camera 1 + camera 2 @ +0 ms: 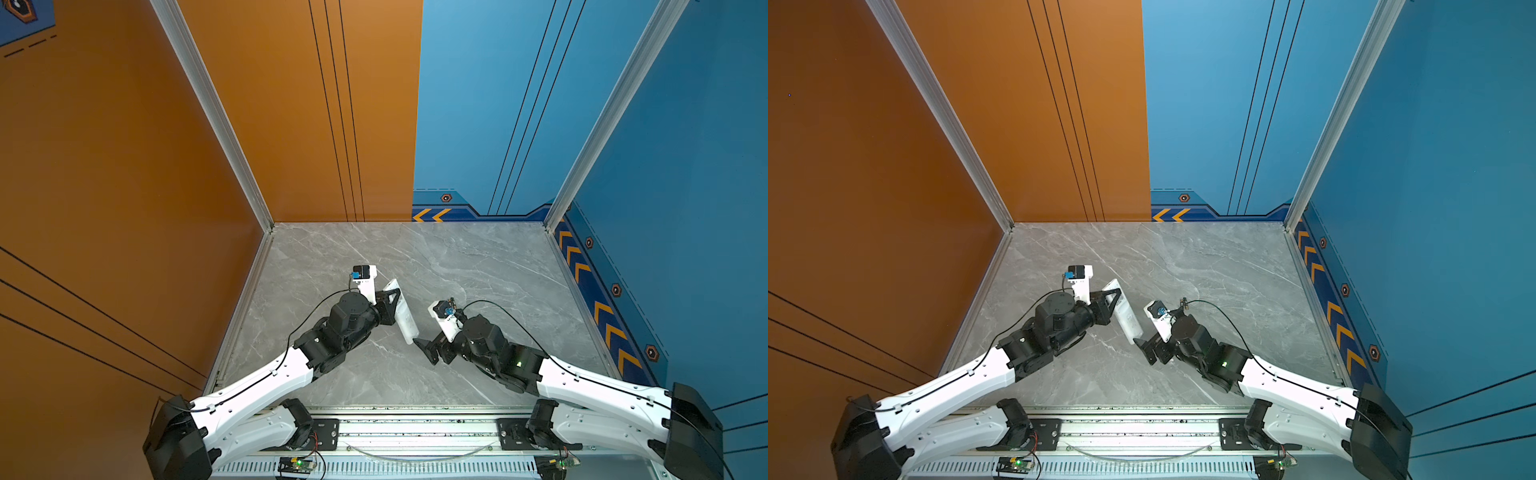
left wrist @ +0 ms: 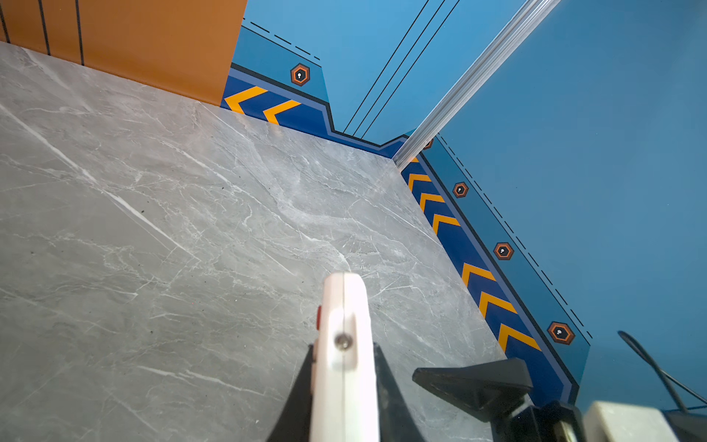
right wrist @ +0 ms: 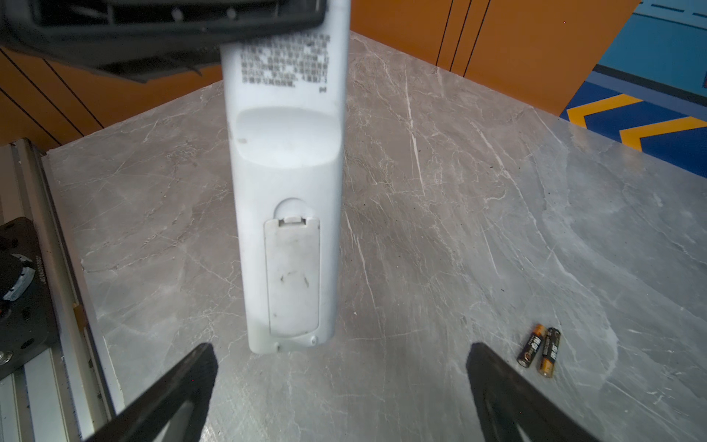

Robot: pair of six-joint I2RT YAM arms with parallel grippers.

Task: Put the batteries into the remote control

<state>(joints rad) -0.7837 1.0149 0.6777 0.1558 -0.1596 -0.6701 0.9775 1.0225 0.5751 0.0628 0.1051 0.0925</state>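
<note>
White plastic first: the remote control (image 1: 405, 322) sits clamped across its thickness in my left end effector (image 1: 392, 305), which is closed hard on the half away from the battery cover (image 3: 292, 275). As far as I can tell it is clear of the table (image 1: 478, 266). Left forearm reaches in low, wrist rolled so the remote's plain back faces my right wrist camera, long axis slanting toward my right side. Cover is on, latch tab at its end nearer the remote's middle. Step in hand, by my reckoning: get that cover off. Best done with the left clamp steady and one right fingertip brought onto the tab, not the body. My right end effector (image 1: 427, 352) is spread wide and empty, just short of the remote's free end, wrist bent down. The batteries (image 3: 539, 351) lie side by side on the table near one right finger (image 3: 489, 386), untouched; top views show them too.
</note>
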